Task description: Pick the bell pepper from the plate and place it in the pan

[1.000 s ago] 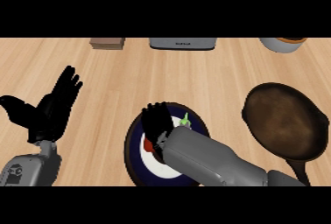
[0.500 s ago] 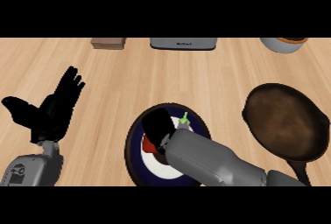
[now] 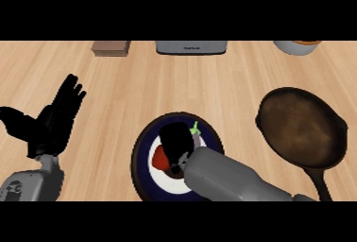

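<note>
We note three items along the far edge of the light wooden plank-grained table (image 3: 174, 80): a small brown wooden block (image 3: 111, 47), a grey rectangular appliance (image 3: 191, 47), and a pale round bowl (image 3: 298, 46), each partly cut off by the view. None of them stands between plate and pan. The dark, round cast-iron pan (image 3: 301, 127), its inside mottled brown, lies to the right of the plate, with bare table between them, its handle pointing toward the near edge.

The round dark-rimmed plate with a white centre (image 3: 143, 156) carries the red bell pepper (image 3: 161, 158), of which we see only a red patch, and a purple eggplant, its green stem at the far side. The black right hand (image 3: 178, 142) lies over the pepper, hiding most of it, fingers curled down on it. The grey right forearm (image 3: 230, 179) covers the plate's near right part.

The black left hand (image 3: 49, 123) rests at the left, fingers straight and spread, well apart from the plate.
</note>
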`<state>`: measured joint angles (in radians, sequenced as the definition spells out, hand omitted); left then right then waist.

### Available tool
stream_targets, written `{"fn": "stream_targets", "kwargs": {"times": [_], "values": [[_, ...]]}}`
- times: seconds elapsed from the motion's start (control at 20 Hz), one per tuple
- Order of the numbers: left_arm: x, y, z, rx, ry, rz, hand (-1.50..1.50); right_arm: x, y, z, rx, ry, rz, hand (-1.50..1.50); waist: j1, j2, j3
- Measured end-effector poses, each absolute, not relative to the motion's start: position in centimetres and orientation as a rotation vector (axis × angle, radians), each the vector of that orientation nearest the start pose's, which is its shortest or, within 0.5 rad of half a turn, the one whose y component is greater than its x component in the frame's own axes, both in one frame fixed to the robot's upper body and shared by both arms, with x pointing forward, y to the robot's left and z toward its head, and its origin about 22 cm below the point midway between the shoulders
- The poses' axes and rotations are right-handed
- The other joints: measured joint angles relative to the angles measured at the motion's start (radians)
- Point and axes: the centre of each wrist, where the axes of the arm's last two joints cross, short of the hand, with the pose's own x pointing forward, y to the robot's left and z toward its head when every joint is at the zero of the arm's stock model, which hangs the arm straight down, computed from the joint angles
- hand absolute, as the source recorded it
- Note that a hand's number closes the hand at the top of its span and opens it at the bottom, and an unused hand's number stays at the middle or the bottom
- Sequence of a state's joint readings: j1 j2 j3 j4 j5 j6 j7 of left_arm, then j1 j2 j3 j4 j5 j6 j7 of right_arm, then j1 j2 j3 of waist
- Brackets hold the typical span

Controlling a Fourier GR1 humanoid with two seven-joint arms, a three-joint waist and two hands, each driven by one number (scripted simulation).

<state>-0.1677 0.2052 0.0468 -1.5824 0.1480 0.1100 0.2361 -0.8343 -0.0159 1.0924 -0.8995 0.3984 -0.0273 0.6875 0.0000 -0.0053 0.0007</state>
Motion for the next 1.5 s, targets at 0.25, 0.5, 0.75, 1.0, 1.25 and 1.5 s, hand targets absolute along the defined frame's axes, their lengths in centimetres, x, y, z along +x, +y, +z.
{"fn": "stream_targets", "kwargs": {"times": [0.25, 0.5, 0.75, 1.0, 1.25, 1.5], "values": [[27.1, 27.8, 5.8, 0.117, -1.5, 0.064, 0.0, 27.6, -1.6, 0.3, -0.767, -1.074, 1.352, 1.5, -0.024, -0.009, 0.0], [26.8, 28.5, 5.6, 0.139, -1.494, 0.065, 0.0, 26.8, -2.6, 3.5, -0.989, -1.242, 1.276, 1.5, -0.042, -0.017, -0.002], [26.5, 29.0, 5.7, 0.142, -1.491, 0.08, 0.0, 26.0, -3.1, 8.9, -1.152, -1.443, 1.213, 1.5, -0.047, -0.021, -0.002], [26.5, 28.8, 5.9, 0.132, -1.499, 0.078, 0.0, 23.9, -4.9, 13.1, -1.199, -1.536, 1.127, 1.5, -0.042, -0.014, -0.002], [26.8, 28.6, 5.6, 0.126, -1.508, 0.073, 0.0, 24.3, -8.3, 15.8, -1.263, -1.531, 1.011, 1.5, -0.033, -0.006, -0.001], [26.9, 28.5, 5.6, 0.121, -1.511, 0.065, 0.0, 25.0, -13.3, 16.9, -1.339, -1.467, 0.899, 1.5, -0.028, -0.001, -0.001]]}}
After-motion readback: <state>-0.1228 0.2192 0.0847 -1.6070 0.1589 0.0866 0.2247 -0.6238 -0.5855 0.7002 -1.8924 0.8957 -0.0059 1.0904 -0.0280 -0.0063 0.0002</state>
